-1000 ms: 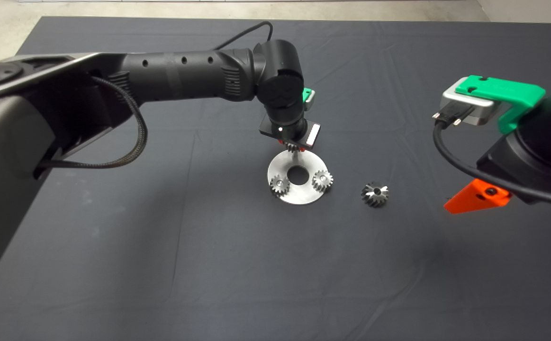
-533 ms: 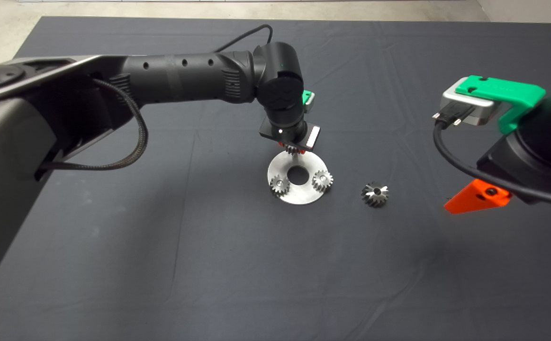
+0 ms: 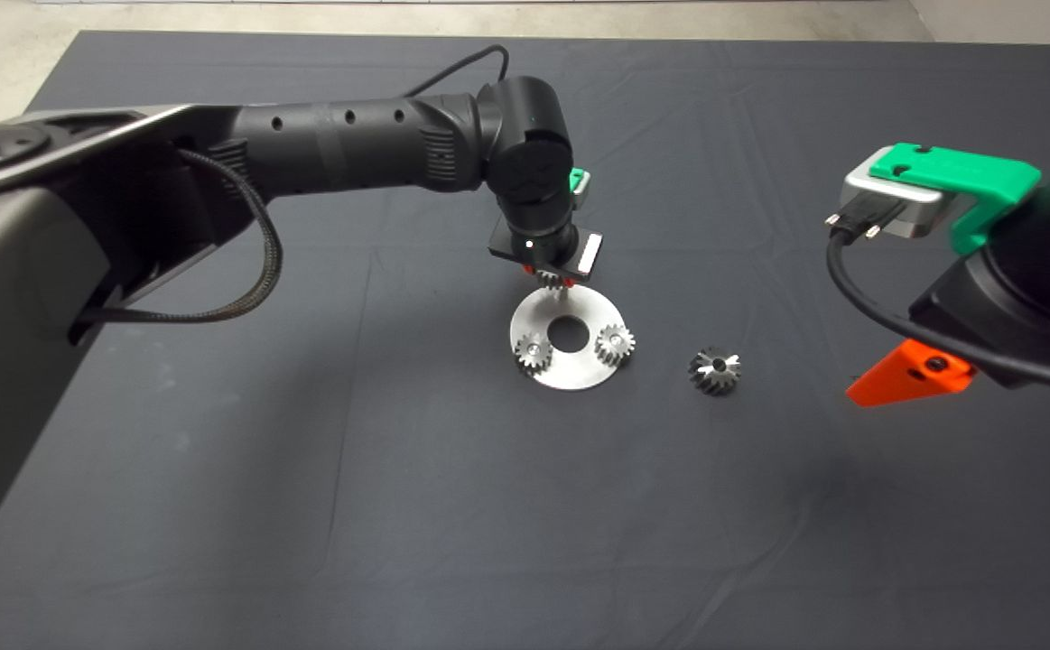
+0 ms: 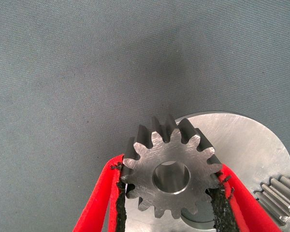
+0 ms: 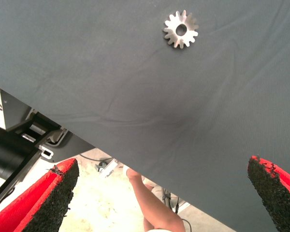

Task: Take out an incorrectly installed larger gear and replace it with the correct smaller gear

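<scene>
Two red fingers [image 4: 99, 203] clamp the smaller gear [image 4: 171, 174] — flank each side.

On the mat [image 3: 218, 506] we found a round plate [image 3: 568, 367] near the middle. Two gears sat on the plate: one [image 3: 533, 353] at its left front edge, another [image 3: 614, 344] at its right front edge, with the plate's centre hole [image 3: 568, 335] between them. Above the plate's far edge the left gripper [image 3: 550, 278] held the smaller gear [image 4: 170, 175] between its two fingers, one pad [image 4: 120, 208] on each side, clear of the plate. We noted the larger gear [image 3: 715, 370] lying alone on the mat to the right of the plate, apart from it. Further right, near the mat's right side, hung the right gripper [image 5: 164, 193], spread wide, with a person's leg [image 5: 152, 205] below the mat's edge.
</scene>
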Robot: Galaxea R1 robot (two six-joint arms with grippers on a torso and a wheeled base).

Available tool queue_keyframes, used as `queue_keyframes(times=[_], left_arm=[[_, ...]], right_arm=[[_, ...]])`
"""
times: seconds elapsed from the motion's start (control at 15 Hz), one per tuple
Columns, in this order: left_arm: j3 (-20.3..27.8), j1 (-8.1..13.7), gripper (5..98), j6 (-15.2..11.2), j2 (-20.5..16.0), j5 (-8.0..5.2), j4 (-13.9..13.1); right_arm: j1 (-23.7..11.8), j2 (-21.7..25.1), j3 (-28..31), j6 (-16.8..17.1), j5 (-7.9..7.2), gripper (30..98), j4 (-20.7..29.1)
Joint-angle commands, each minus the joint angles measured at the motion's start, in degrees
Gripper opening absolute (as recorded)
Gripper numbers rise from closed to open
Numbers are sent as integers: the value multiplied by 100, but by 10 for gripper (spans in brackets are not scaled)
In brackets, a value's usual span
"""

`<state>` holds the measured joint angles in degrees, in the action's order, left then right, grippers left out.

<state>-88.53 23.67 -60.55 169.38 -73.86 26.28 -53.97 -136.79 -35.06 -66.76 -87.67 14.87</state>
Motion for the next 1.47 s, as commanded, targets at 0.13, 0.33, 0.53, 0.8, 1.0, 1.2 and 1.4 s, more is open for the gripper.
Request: queue_keyframes(times=[0.13, 0.33, 0.53, 0.8, 1.0, 1.2, 1.4], left_arm=[[21, 138, 352, 35, 30, 21, -53], [48, 147, 352, 35, 30, 42, -255], [48, 147, 352, 26, 30, 170, -343], [4, 129, 352, 17, 30, 232, -343], [4, 129, 352, 17, 30, 250, -334], [-93, 85, 352, 17, 30, 364, -334], [-110, 67, 352, 25, 30, 364, -334]], right_arm=[[-141, 7, -32, -30, -66, 923, 174], [-141, 7, -26, -30, -66, 923, 183], [-141, 7, -26, -30, -66, 923, 183], [-141, 94, -26, -30, -66, 923, 174], [-141, 121, -26, -30, -66, 923, 175], [-141, 121, -26, -30, -74, 923, 174], [-141, 121, -26, -30, -74, 923, 174]])
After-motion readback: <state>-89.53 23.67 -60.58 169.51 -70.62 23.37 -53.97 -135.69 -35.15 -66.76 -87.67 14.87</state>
